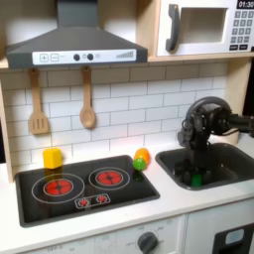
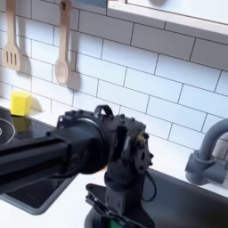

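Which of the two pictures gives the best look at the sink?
The first exterior view: the whole dark sink shows from above, right of the stove, with the arm's hand reaching down into it. In the second exterior view the arm covers most of it; a strip of basin and the grey faucet show.

A matt black plastic gripper reaches into a smooth dark plastic sink in the first exterior view, beside a glossy black stovetop on a pale, smooth counter. A wooden spatula and wooden spoon hang against glazed white tiles. In the second exterior view, a dull grey plastic-looking faucet and a shiny yellow plastic block show.
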{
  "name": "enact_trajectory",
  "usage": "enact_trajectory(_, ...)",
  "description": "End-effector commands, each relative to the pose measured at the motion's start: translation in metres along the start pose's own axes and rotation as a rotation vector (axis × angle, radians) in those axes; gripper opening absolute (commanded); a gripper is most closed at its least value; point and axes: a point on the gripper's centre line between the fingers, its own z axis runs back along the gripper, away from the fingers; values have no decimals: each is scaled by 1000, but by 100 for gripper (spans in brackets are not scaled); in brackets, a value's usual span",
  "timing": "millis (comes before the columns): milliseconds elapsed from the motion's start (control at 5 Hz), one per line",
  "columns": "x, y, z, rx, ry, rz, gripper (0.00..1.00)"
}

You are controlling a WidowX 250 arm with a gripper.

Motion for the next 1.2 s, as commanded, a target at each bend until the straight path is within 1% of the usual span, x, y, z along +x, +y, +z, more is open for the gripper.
enact_trajectory(0, 1, 4, -16, 34, 12, 4, 0)
enact_trajectory(200, 1, 2, -11, 30, -2, 4, 0)
enact_trajectory(400, 0, 4, -7, 16, -11, 5, 80)
enact_trajectory(600, 0, 2, -7, 29, -11, 13, 100)
enact_trajectory(800, 0, 2, -7, 25, -10, 5, 100)
enact_trajectory(1000, 1, 2, -1, 17, -20, 2, 100)
